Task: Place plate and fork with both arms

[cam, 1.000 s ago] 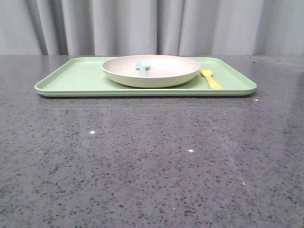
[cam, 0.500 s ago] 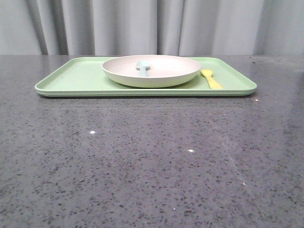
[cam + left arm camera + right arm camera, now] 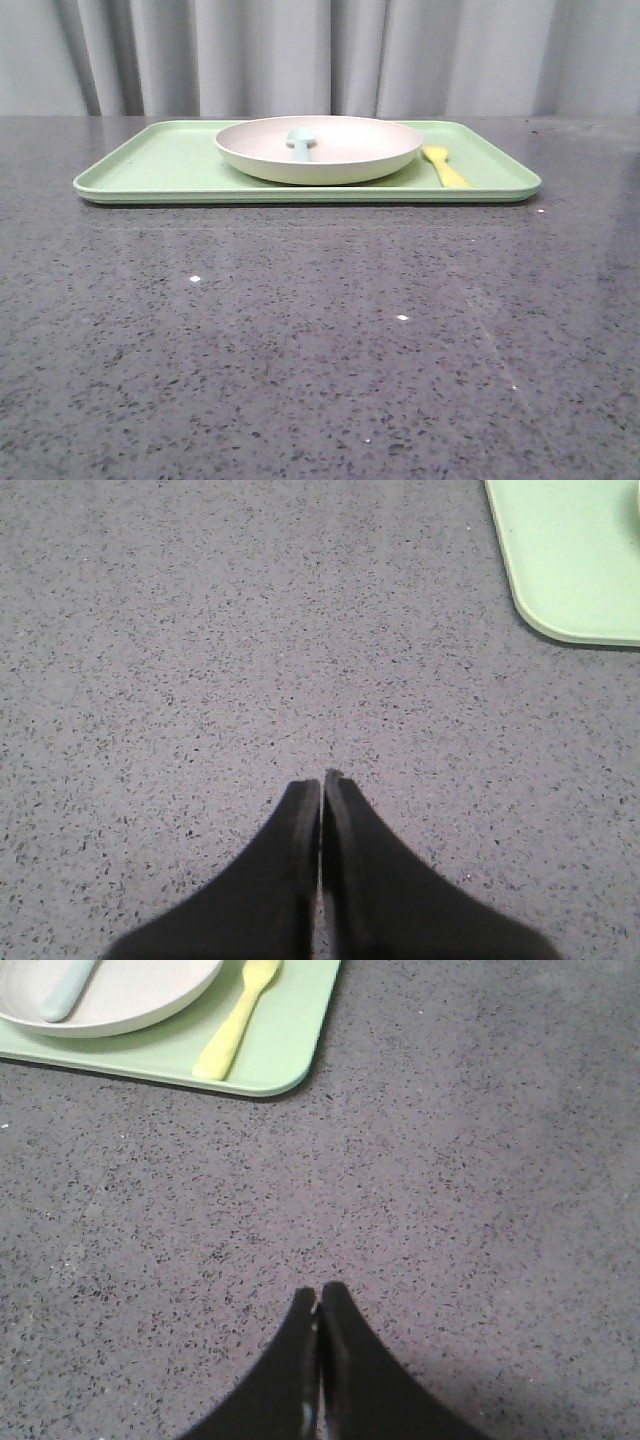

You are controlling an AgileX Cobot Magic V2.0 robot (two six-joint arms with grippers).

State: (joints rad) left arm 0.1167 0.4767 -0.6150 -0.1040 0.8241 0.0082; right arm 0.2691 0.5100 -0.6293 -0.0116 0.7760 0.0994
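A light-green tray (image 3: 160,165) lies on the speckled grey tabletop (image 3: 300,340), at its far side. On the tray stands one plate (image 3: 318,150), cream-pink inside and pale green outside, near the tray's middle. In the plate lies one light-blue spoon (image 3: 300,140). One yellow fork (image 3: 445,166) lies flat on the tray just beside the plate, on the right, apart from the plate's rim.

The left gripper (image 3: 321,782) hangs over bare tabletop, its jaws clenched together with only a hairline slit between them, grasping nothing; a corner of the tray shows well apart from it. The right gripper (image 3: 318,1296) is likewise over bare tabletop, jaws pressed together and empty, with the fork, plate and tray corner some way off from its tips.
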